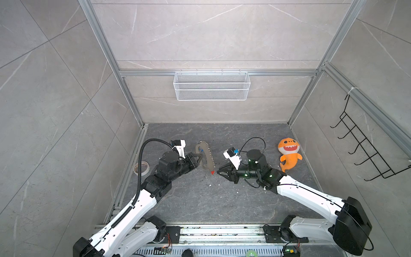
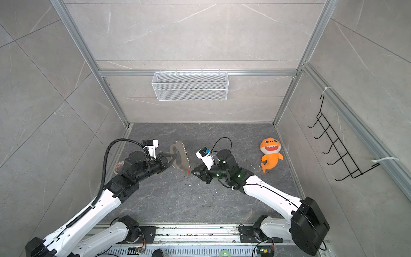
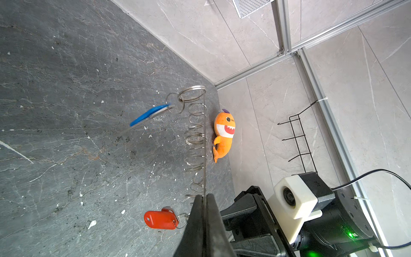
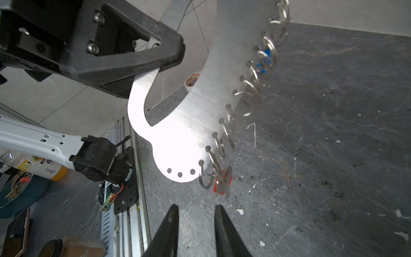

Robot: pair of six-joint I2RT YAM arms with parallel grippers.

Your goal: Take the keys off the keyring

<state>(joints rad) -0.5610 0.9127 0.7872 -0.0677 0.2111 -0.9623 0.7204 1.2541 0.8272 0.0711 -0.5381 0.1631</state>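
Note:
The keyring (image 1: 208,161) (image 2: 182,160) is a flat grey oval plate with a row of small silver rings along one edge. It is held upright above the dark floor. My left gripper (image 1: 200,159) (image 3: 204,197) is shut on the plate's rim beside the large hole. A red-tagged key (image 1: 212,172) (image 3: 161,220) (image 4: 222,182) hangs from the ring at the near end. A blue-tagged key (image 3: 151,114) (image 4: 264,60) hangs from a ring near the far end. My right gripper (image 1: 219,170) (image 4: 196,207) is open and empty. It sits just short of the red-tagged key, apart from it.
An orange shark plush (image 1: 289,155) lies on the floor at the right. A tape roll (image 1: 141,167) lies by the left wall rail. A white mesh basket (image 1: 211,85) hangs on the back wall, a black hook rack (image 1: 367,151) on the right wall.

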